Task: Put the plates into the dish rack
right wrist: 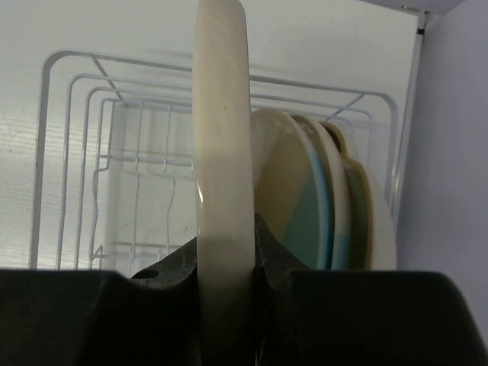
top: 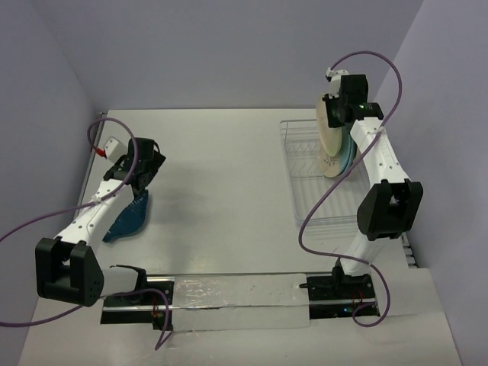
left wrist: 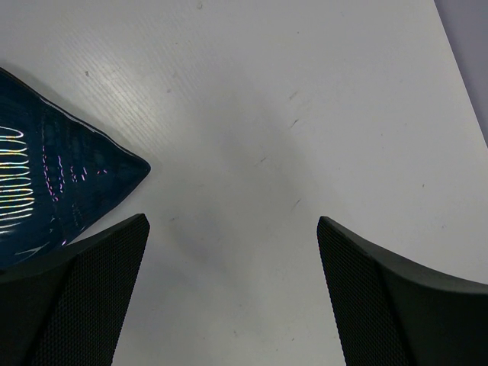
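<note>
Nearest to the bases, the blue plate [top: 128,219] lies flat on the table [top: 221,191], partly under the left arm. The left gripper [left wrist: 232,225] hangs just beyond it, jaws spread fully, with nothing between them. In the wrist view the rim of this plate shows beside the left finger, not between the fingers. The left arm is clearly the nearer one to this plate.

Farther away, the right gripper [right wrist: 226,259] is closed tight on the upper rim of the cream plate [right wrist: 221,152] and holds it upright, edge toward the wrist camera, above the rack [top: 305,206]. The other plates [right wrist: 305,198], three as far as I can count, already stand in the rack, close on the right of the held one and parallel to it. I cannot tell if they touch. The free prongs lie to the left. I judge the coming move is straight down, into the slot next to the standing plates, keeping the plate face parallel to them.
</note>
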`<move>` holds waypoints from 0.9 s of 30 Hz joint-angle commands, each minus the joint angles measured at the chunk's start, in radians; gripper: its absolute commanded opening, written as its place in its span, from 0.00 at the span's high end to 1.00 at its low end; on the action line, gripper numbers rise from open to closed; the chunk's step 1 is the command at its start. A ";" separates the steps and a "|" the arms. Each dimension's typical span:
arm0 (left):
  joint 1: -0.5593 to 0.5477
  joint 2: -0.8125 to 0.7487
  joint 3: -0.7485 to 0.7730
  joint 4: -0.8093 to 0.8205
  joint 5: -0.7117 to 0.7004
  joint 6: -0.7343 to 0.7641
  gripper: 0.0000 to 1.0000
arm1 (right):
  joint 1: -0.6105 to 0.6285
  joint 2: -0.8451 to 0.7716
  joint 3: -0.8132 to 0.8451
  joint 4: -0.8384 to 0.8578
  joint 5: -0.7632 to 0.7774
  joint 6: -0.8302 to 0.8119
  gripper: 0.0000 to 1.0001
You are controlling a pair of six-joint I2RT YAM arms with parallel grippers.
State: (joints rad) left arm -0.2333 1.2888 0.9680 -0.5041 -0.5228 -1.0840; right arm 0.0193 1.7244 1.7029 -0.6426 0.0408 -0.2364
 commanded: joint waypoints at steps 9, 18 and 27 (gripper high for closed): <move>0.016 -0.020 0.019 -0.011 -0.013 0.001 0.01 | -0.012 0.016 -0.029 0.109 -0.031 -0.010 1.00; 0.017 -0.024 0.000 -0.015 -0.006 -0.008 0.01 | -0.090 0.012 -0.105 0.147 -0.167 0.021 1.00; 0.017 -0.028 -0.007 -0.008 -0.002 -0.012 0.01 | -0.110 0.015 -0.148 0.157 -0.274 0.001 1.00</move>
State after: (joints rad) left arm -0.2249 1.2850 0.9470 -0.5156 -0.5228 -1.0916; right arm -0.0800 1.7649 1.5512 -0.5873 -0.1999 -0.2017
